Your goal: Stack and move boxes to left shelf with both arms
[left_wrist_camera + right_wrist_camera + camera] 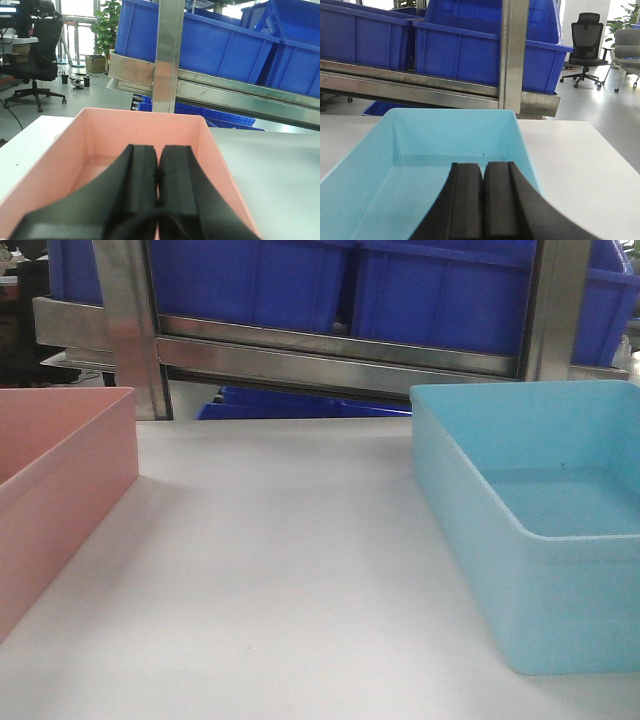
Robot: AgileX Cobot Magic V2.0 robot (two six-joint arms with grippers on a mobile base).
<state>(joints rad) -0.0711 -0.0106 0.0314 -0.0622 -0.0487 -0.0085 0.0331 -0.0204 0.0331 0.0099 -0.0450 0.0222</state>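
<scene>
on the white desk [280,560], before the steel-framed shelf [340,352]: salmon pink box [60,470] at left, light blue box [540,540] at right, well apart, both empty, not yet stacked. over the pink box's near end, left gripper [158,185], fingers pressed together, gripping nothing; likewise right gripper [483,200] over the blue one. probably best: open both wide, pinch one box by a rim wall, lift level, lower squarely into the other, clear of the dark blue bins [250,280].

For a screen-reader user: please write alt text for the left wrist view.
The left gripper, black and shut, hangs over an empty salmon pink tub on a white table. Behind stands a steel rack holding dark blue bins.
</scene>
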